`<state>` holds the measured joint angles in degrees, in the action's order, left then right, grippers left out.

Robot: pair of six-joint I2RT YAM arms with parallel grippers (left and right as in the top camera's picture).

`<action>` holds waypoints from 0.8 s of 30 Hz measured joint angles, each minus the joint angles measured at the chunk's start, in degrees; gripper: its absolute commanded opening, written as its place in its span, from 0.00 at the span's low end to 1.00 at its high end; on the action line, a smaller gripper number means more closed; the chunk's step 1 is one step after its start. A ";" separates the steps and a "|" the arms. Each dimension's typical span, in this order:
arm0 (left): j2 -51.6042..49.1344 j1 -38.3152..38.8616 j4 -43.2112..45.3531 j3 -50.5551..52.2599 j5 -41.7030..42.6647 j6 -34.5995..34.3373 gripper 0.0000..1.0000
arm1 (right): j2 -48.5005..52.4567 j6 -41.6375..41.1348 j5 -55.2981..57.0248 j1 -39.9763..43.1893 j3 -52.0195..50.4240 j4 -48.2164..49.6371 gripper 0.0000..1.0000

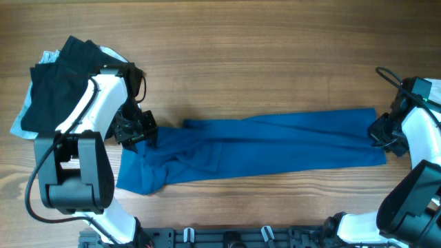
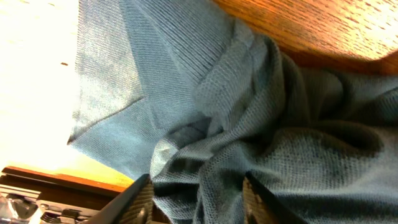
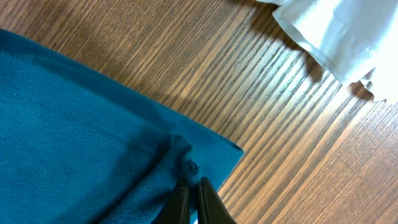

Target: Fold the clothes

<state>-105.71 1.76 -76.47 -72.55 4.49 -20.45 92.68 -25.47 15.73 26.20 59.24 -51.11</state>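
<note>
The royal-blue shirt point(image 1: 275, 141) lies stretched in a long band across the wooden table point(image 1: 241, 55). My left gripper point(image 1: 134, 131) is at its bunched left end. In the left wrist view point(image 2: 199, 202) its jaws stand wide apart with a thick fold of the blue shirt point(image 2: 280, 124) between them, and a dark gap shows beside the left pad. My right gripper point(image 1: 381, 132) is at the shirt's right edge. In the right wrist view point(image 3: 191, 193) it is shut, pinching the blue shirt point(image 3: 74, 124) close to its corner.
A black garment point(image 1: 62, 83) lies in a pile at the far left, over a pale blue piece point(image 1: 21, 120) and a white one point(image 1: 48, 56). A white cloth-like thing point(image 3: 329, 31) lies on the wood beyond the right gripper. A black cable point(image 1: 386, 74) loops at the right.
</note>
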 measured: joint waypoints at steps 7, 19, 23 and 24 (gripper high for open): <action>0.33 0.00 1.31 -4.50 0.24 0.02 0.54 | 0.00 0.00 -0.02 0.00 0.00 0.07 0.04; -0.83 0.02 10.21 -8.79 7.17 0.00 0.50 | 0.00 0.00 -0.04 0.00 0.00 0.63 0.04; -3.32 0.28 10.60 -5.55 8.07 -0.02 0.39 | 0.00 0.00 -0.04 0.00 0.00 0.66 0.04; -3.61 0.46 10.60 -4.79 8.13 -0.02 0.24 | 0.00 0.00 -0.04 0.00 0.02 0.66 0.04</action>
<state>-109.32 2.22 -65.87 -77.34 12.62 -20.47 92.68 -25.47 15.68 26.20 59.27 -50.46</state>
